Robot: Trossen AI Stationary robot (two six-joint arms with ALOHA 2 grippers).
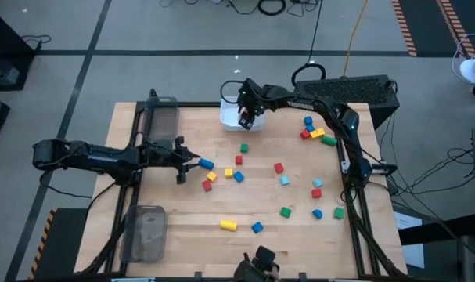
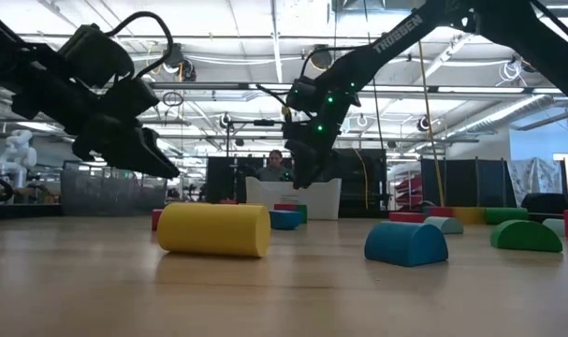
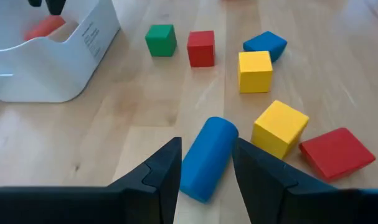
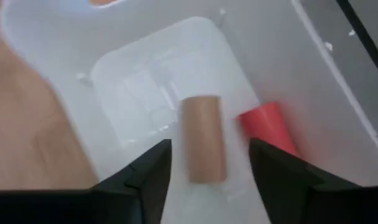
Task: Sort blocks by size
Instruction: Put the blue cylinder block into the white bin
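Note:
Coloured blocks lie scattered on the wooden table (image 1: 253, 200). A blue cylinder (image 3: 207, 158) lies on its side on the table, and my left gripper (image 3: 206, 174) is open, one finger on either side of the cylinder's near end; in the high view this gripper (image 1: 188, 162) is at the table's left. My right gripper (image 1: 246, 121) hangs open over the white bin (image 1: 231, 117) at the far edge. Below it, a tan cylinder (image 4: 204, 146) and a red cylinder (image 4: 266, 127) lie on the bin's floor.
Yellow cubes (image 3: 279, 127), a red block (image 3: 335, 152) and a blue block (image 3: 264, 45) lie just past the blue cylinder. A yellow cylinder (image 1: 228, 225) and a blue block (image 1: 257, 227) lie near the front. Clear trays (image 1: 160, 117) (image 1: 147, 231) sit along the left edge.

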